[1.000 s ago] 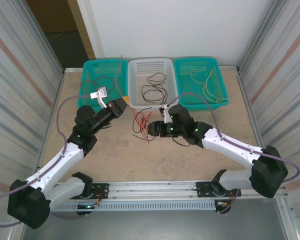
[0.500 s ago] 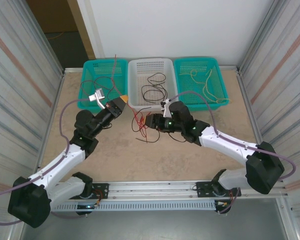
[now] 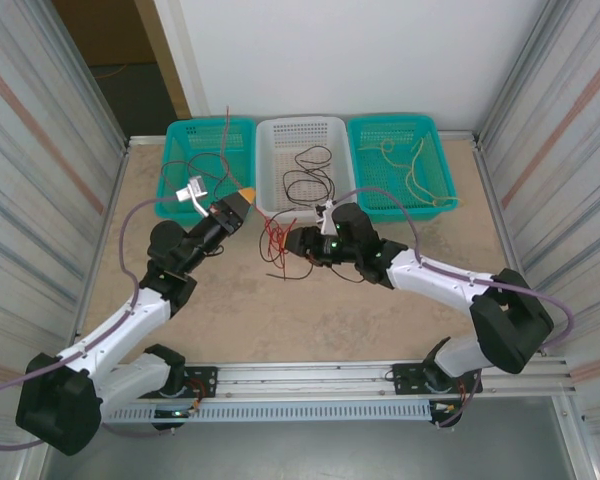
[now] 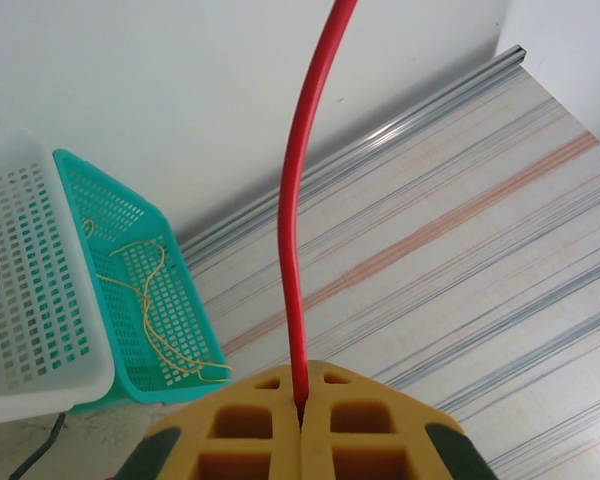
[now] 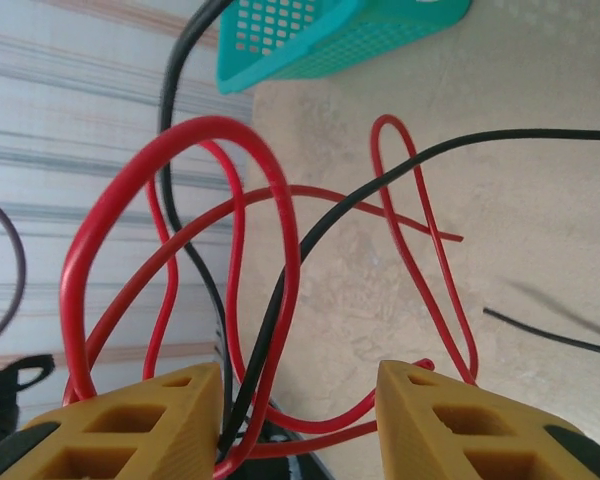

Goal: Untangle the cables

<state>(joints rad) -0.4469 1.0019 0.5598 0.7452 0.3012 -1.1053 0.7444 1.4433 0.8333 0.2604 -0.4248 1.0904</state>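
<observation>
The right gripper point(image 5: 298, 378) hovers mid-table with its jaws apart, and the tangle point(image 3: 273, 240) sits right in its mouth. A red loop point(image 5: 220, 127) and a black cable point(image 5: 276, 300) pass between the fingers, unpinched. Just beyond, to the left, the left gripper point(image 4: 302, 408) is clamped tight on one red cable point(image 4: 292, 250), which rises straight out of its tips toward the far teal basket point(image 3: 180, 135). The right arm is nearer the knot, so I'd say it should close and pull away from the left.
</observation>
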